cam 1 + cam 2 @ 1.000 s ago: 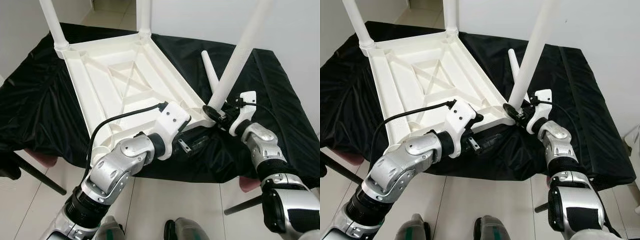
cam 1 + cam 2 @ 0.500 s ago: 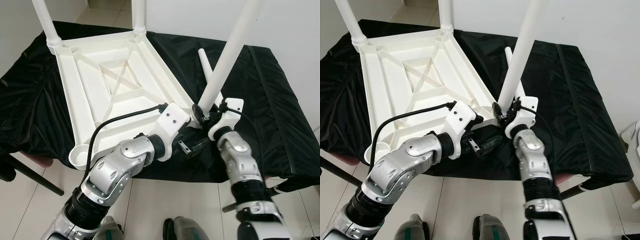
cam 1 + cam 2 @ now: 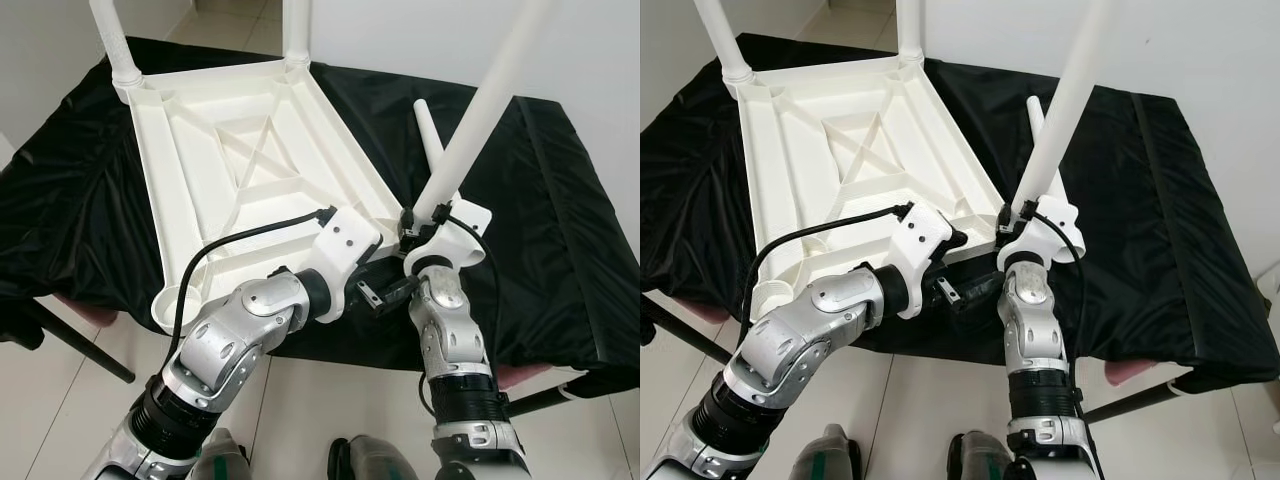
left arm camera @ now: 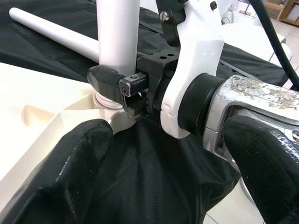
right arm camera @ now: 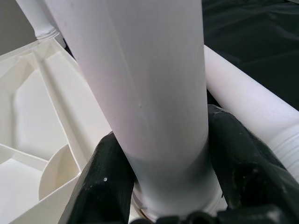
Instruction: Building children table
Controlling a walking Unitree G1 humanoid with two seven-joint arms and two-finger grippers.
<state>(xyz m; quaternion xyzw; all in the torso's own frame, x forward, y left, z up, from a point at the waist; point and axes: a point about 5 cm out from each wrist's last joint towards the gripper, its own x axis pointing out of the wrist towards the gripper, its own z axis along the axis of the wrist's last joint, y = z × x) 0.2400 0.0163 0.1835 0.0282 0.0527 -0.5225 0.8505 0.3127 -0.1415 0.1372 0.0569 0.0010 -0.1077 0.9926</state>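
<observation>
The white children table [image 3: 250, 170] lies upside down on a bigger table under a black cloth [image 3: 560, 220]. Two legs already stand up at its far corners, one at 11 o'clock [image 3: 108, 30] and one at 12 o'clock [image 3: 296, 25]. A third leg [image 3: 480, 120] sits in the near corner at 3 o'clock and leans to the right.

My right gripper [image 4: 122, 83] has its fingers clenched around the bottom of this leg, right at the socket. In the last second my right forearm swung in from the right until it stood almost straight below the leg, so I think I am twisting the leg into its hole.

My left gripper [image 3: 385, 290] waits just under the table's near edge; its fingers are released. One spare leg [image 3: 428, 125] lies on the cloth behind. The socket at 7 o'clock [image 3: 175, 300] has no leg yet.
</observation>
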